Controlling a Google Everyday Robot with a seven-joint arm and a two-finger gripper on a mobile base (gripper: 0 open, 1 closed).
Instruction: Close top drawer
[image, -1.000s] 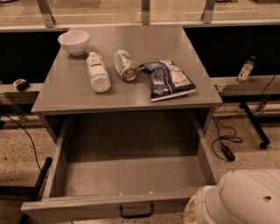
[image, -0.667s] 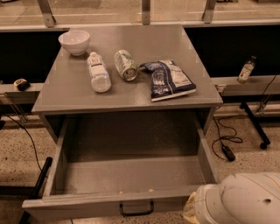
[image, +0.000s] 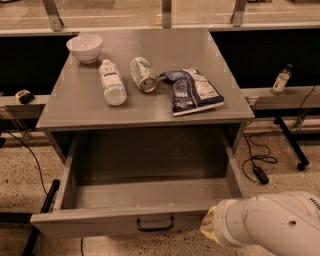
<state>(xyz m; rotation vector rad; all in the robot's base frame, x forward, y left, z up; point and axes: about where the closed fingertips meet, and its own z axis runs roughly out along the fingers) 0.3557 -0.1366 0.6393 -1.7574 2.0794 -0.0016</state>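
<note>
The top drawer (image: 125, 220) is pulled far out of the grey cabinet (image: 145, 107). Its deep box is empty, and its flat front panel carries a black bar handle (image: 155, 224) at the centre. My white arm (image: 272, 222) enters from the bottom right. My gripper (image: 206, 228) is at the arm's tip, against the right part of the drawer's front panel, to the right of the handle. The arm hides most of it.
On the cabinet top lie a white bowl (image: 84, 47), a plastic bottle (image: 112, 83), a can (image: 143, 74) and a dark snack bag (image: 191, 91). A small bottle (image: 281, 80) stands on the right ledge. Cables (image: 257, 165) and a stand leg (image: 290, 145) are on the floor at the right.
The drawer front has moved a little inward toward the cabinet. My arm's tip has shifted slightly left and forward with it.
</note>
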